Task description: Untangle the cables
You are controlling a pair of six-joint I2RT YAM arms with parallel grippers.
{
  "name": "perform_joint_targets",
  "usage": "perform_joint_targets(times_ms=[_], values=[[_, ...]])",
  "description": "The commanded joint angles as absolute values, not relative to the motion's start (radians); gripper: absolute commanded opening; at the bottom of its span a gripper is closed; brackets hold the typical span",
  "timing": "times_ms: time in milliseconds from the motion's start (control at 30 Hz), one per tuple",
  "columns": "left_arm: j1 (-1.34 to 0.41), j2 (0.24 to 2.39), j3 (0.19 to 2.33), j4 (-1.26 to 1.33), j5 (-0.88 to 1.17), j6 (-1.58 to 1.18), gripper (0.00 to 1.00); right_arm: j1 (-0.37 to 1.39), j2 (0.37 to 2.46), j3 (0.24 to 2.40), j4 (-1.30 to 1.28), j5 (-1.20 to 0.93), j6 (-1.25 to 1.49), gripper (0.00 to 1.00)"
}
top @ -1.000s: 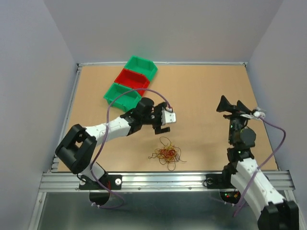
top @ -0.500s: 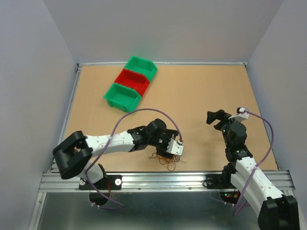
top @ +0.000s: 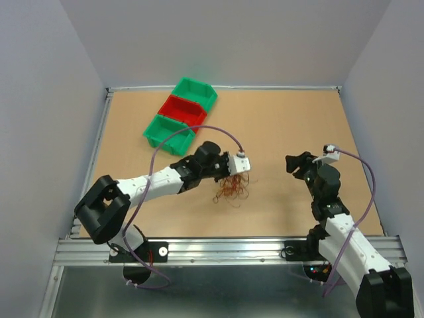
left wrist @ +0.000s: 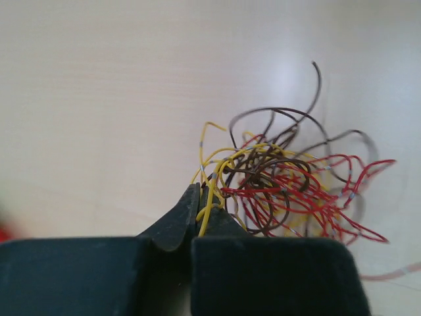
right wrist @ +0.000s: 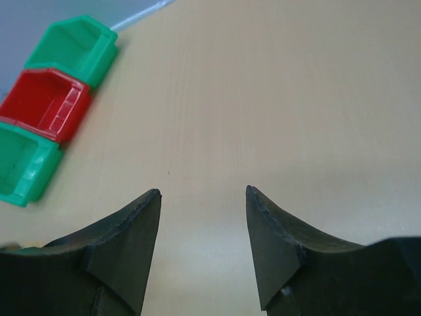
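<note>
The cables (top: 230, 189) are a small clump of thin curly red, yellow and dark brown wires, hanging just above the wooden table under my left gripper (top: 232, 175). In the left wrist view my left gripper (left wrist: 200, 191) is shut on a few yellow strands at the clump's edge, and the rest of the cables (left wrist: 284, 189) spread out to the right of the tips. My right gripper (top: 296, 163) hovers at the right side of the table, well apart from the clump. In its own view the right gripper (right wrist: 202, 192) is open with only bare table between its fingers.
A row of bins stands at the back left: a green bin (top: 196, 93), a red bin (top: 182, 110) and another green bin (top: 168, 132). The right wrist view shows the red bin (right wrist: 47, 105) at its far left. The table's metal rail runs along the front.
My left gripper came down on the clump, shut on it and lifted it away from the front edge. My right gripper swung left and its jaws narrowed somewhat.
</note>
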State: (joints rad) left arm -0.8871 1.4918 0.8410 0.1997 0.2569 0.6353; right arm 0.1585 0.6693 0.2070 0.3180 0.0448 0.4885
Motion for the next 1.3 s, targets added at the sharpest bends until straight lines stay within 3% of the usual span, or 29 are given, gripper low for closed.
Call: perform_joint_targets(times_ms=[0, 167, 267, 300, 367, 400, 600, 733, 967, 1067, 1200, 1267], values=[[-0.825, 1.453, 0.989, 0.353, 0.301, 0.463, 0.00, 0.163, 0.867, 0.470, 0.329, -0.158, 0.446, 0.60], [-0.825, 1.577, 1.118, 0.420, 0.315, 0.391, 0.00, 0.167, 1.083, 0.713, 0.336, -0.317, 0.462, 0.64], [-0.819, 1.618, 1.109, 0.503, 0.261, 0.316, 0.00, 0.167, 1.112, 0.677, 0.432, -0.267, 0.549, 0.65], [-0.816, 1.620, 1.091, 0.524, 0.259, 0.302, 0.00, 0.167, 1.111, 0.635, 0.553, -0.241, 0.631, 0.80], [-0.818, 1.608, 1.039, 0.596, 0.262, 0.305, 0.00, 0.167, 1.129, 0.477, 0.683, -0.189, 0.698, 0.99], [-0.816, 1.605, 1.002, 0.604, 0.256, 0.311, 0.00, 0.167, 1.152, 0.432, 0.818, -0.204, 0.692, 1.00], [-0.811, 1.586, 0.950, 0.623, 0.216, 0.333, 0.00, 0.181, 1.328, 0.434, 0.950, -0.488, 0.646, 1.00], [-0.811, 1.574, 0.948, 0.594, 0.264, 0.356, 0.00, 0.232, 1.319, 0.376, 1.040, -0.502, 0.583, 0.99], [-0.807, 1.606, 0.988, 0.549, 0.244, 0.356, 0.00, 0.265, 1.339, 0.357, 1.043, -0.541, 0.525, 0.83], [-0.805, 1.601, 0.988, 0.549, 0.242, 0.356, 0.00, 0.279, 1.356, 0.360, 1.060, -0.566, 0.509, 0.72], [-0.798, 1.597, 0.986, 0.549, 0.247, 0.348, 0.00, 0.294, 1.391, 0.383, 1.062, -0.581, 0.494, 0.49], [-0.792, 1.591, 0.985, 0.549, 0.268, 0.341, 0.00, 0.304, 1.410, 0.396, 1.062, -0.583, 0.489, 0.43]])
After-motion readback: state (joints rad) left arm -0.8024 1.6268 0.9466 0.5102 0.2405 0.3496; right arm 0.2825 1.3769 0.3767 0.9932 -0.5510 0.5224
